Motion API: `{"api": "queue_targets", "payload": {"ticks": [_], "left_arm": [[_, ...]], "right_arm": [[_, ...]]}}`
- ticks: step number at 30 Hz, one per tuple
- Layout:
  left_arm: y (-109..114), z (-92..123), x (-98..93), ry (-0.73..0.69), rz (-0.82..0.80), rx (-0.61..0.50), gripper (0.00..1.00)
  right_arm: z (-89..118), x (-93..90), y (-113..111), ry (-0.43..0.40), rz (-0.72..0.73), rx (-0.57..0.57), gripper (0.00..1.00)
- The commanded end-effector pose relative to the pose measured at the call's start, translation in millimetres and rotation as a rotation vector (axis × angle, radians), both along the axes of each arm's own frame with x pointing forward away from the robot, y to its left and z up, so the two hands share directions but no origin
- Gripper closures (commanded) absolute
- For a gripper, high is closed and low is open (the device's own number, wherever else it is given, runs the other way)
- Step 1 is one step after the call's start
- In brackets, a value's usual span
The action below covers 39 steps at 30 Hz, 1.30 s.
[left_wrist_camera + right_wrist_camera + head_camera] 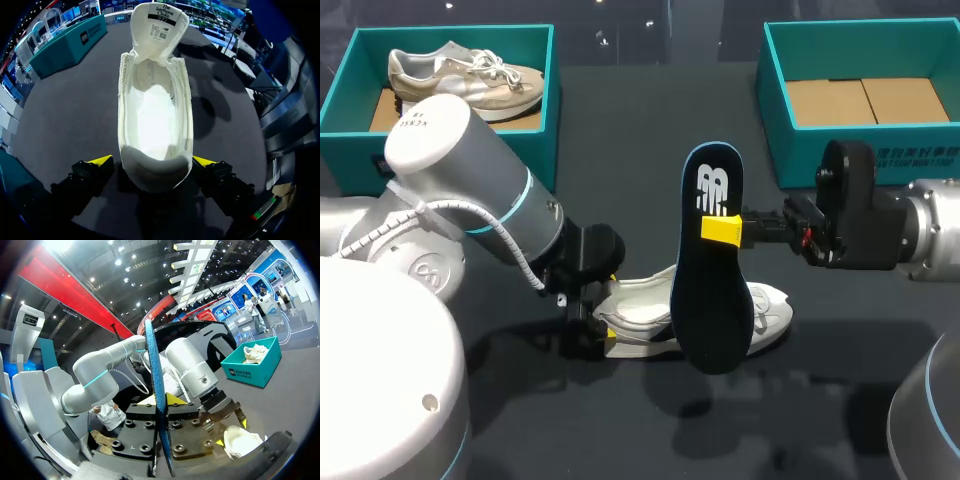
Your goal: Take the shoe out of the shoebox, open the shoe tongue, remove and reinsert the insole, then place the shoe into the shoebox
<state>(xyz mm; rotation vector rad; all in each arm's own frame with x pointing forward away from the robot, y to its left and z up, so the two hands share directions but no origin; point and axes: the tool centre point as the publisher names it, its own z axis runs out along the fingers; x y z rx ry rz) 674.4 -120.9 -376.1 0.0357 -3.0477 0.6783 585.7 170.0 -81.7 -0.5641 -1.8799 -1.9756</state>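
White shoe (155, 125), tongue (159, 27) up, insole (712, 290) out

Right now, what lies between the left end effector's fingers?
The heel of the white shoe, which the left end effector does not grip yet; the left wrist view shows it. The right end effector holds the insole.

Your right claw (159, 401) pinches the blue insole (154, 360) edge-on. Beyond it, your left claw (231, 432) is at the white shoe (244, 444).
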Motion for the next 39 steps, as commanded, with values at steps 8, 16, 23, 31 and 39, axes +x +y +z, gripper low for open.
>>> {"api": "queue_targets", "payload": {"ticks": [8, 16, 23, 31, 39], "left_arm": [[-3.3, 23.3, -3.1, -0.012, -0.014, 0.35, 0.0], [-9.7, 17.3, -0.4, 0.0, -0.019, 0.418, 0.0], [-11.7, 16.8, 0.2, 0.002, -0.019, 0.44, 0.0], [-18.6, 39.6, 2.1, -0.027, -0.039, 0.415, 0.0], [-34.5, 51.4, 14.7, -0.045, -0.042, 0.382, 0.0]], "right_arm": [[-1.0, -1.4, 1.6, 0.001, -0.004, 0.0, 1.0], [-1.0, -1.4, 1.6, 0.001, -0.004, 0.0, 1.0], [-1.0, -1.4, 1.6, 0.001, -0.004, 0.0, 1.0], [-1.0, -1.4, 1.6, 0.001, -0.004, 0.0, 1.0], [-1.0, -1.4, 1.6, 0.001, -0.004, 0.0, 1.0]]}}
